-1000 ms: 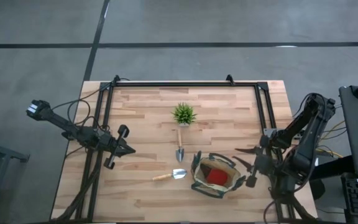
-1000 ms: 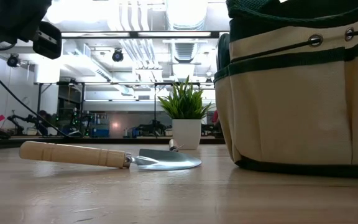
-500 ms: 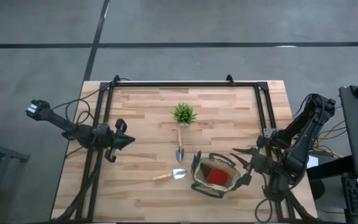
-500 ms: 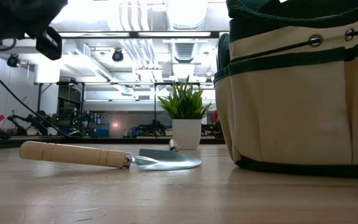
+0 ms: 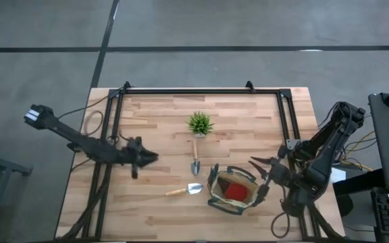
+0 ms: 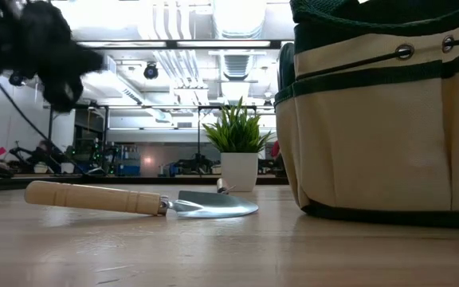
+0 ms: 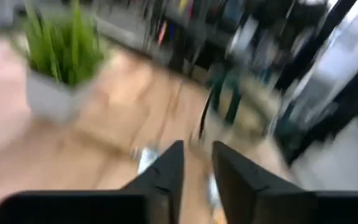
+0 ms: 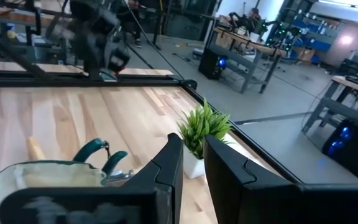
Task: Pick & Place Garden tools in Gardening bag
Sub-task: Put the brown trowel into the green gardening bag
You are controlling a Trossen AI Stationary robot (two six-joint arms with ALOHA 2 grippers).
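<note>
The olive-tan gardening bag (image 5: 233,190) stands upright on its base at the table's near right, with a red item (image 5: 234,192) inside. One wood-handled trowel (image 5: 195,159) lies flat just near of the potted plant (image 5: 199,123). A second trowel (image 5: 184,190) lies flat left of the bag; the low view also shows this trowel (image 6: 134,199). My left gripper (image 5: 150,156) hovers above the table left of the trowels, its fingers (image 7: 166,171) a little apart and holding nothing. My right gripper (image 5: 258,179) hangs by the bag's right rim, its fingers (image 8: 169,162) narrowly apart and also holding nothing.
A black rail frame (image 5: 201,90) runs along the table's far edge and down both sides. The potted plant stands at the table's middle far part. Bare wood lies between my left gripper and the trowels and along the near edge.
My left gripper has moved toward the table's right, nearer the trowels, and has rolled about its own pointing line. My right gripper has drifted a little toward the bag. The trowels, the bag and the plant have stayed where they were.
</note>
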